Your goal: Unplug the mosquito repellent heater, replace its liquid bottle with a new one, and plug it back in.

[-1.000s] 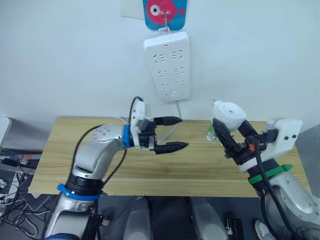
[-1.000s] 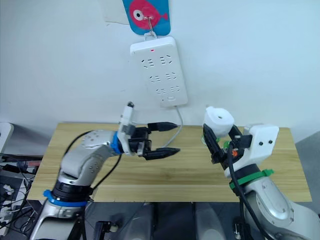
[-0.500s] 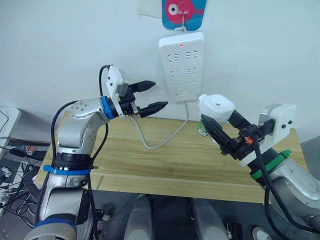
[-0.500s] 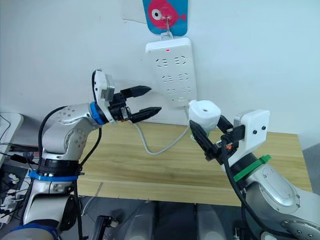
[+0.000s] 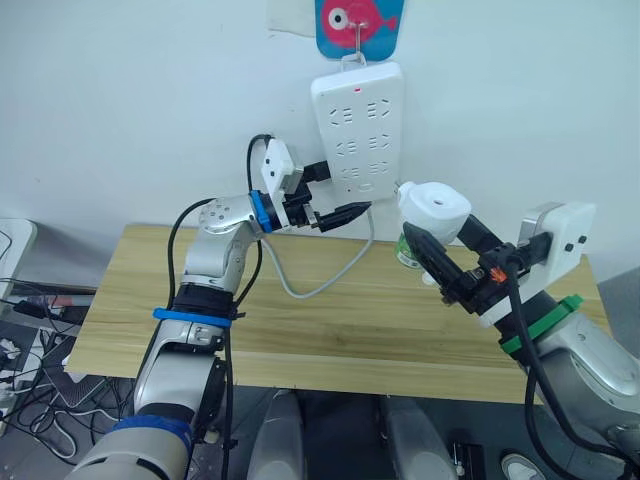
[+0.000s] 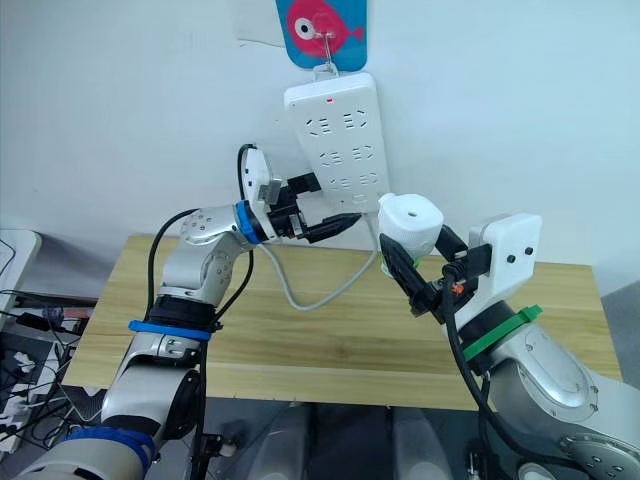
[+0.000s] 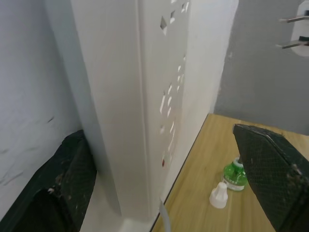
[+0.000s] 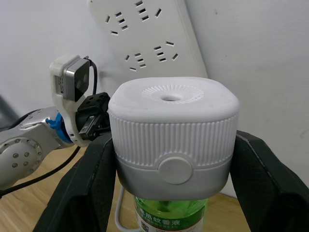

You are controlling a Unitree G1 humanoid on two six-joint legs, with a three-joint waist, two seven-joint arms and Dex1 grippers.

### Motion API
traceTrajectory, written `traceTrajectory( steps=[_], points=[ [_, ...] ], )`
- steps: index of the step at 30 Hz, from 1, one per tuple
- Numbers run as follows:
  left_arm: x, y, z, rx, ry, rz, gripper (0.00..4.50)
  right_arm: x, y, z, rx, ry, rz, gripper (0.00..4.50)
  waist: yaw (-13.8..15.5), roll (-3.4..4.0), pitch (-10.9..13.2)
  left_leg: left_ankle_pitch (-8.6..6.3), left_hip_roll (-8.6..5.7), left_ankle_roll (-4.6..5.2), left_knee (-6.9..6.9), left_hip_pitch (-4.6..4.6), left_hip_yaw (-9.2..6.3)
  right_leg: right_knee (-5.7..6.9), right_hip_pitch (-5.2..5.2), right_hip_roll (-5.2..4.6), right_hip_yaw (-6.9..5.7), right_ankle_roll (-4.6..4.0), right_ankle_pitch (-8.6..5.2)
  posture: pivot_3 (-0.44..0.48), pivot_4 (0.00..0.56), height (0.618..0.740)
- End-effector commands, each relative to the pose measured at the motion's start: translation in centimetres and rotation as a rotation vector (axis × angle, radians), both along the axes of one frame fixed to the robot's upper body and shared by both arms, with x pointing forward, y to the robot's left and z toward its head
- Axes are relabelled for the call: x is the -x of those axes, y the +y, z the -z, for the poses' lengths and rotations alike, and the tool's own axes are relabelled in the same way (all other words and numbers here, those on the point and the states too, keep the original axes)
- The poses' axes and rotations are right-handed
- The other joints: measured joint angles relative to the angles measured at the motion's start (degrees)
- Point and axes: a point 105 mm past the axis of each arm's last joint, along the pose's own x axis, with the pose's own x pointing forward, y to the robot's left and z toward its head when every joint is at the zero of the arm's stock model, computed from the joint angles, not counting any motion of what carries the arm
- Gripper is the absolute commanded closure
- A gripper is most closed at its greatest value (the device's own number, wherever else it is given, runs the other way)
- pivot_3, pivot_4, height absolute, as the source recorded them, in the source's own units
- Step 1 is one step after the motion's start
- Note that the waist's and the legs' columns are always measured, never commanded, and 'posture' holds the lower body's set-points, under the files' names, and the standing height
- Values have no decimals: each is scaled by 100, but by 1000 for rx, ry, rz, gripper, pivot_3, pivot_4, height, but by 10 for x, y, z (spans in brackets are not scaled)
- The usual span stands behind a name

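Two of three steps look done, plug-in left.
power strip [image 5: 356, 130]: hanging on wall, sockets free; left gripper [image 5: 333, 196] spread wide around its lower edge, not clamping it.
mosquito repellent heater [image 5: 436, 211]: unplugged, clamped in right gripper [image 5: 447, 255], just beside strip.
green liquid bottle [image 8: 169, 211]: fitted under heater.
second bottle [image 7: 236, 175]: standing on table [image 5: 330, 330], white cap [image 7: 218, 195] just beside it.

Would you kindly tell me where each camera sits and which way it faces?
Left and right eye views: on the head, looking forward and down at the power strip and table; both arms show.
Left wrist view: on the left arm, facing the strip edge-on between its open jaws; left gripper.
Right wrist view: on the right arm, facing the mosquito repellent heater held by the right gripper.
All views share the strip.
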Motion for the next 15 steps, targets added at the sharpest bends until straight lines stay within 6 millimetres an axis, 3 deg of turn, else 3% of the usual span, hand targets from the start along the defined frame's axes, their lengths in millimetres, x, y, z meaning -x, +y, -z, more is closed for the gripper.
traceTrajectory(
  steps=[1,5,13,15],
  points=[
    [7,-1,-10,-9,-35,44,0,6,2,-12,0,-68,-2,1565,-5,0,0,0,0,0,0,0,0,0,0,0,0,0,0,36,297,740],
    [9,5,-12,-1,-3,52,765,5,3,-13,2,-82,5,1565,-6,0,0,0,0,1,0,1,-1,5,-2,1,0,0,0,42,301,740],
    [14,5,-15,12,47,61,3153,3,2,-15,1,-103,29,1565,-3,0,0,1,0,0,0,0,-2,3,-2,1,-1,0,0,40,288,740],
    [16,4,-15,17,56,66,3186,3,3,-16,0,-108,30,1565,-3,0,0,1,0,-1,0,0,-1,2,-2,1,-1,0,0,38,287,740]
  ],
)
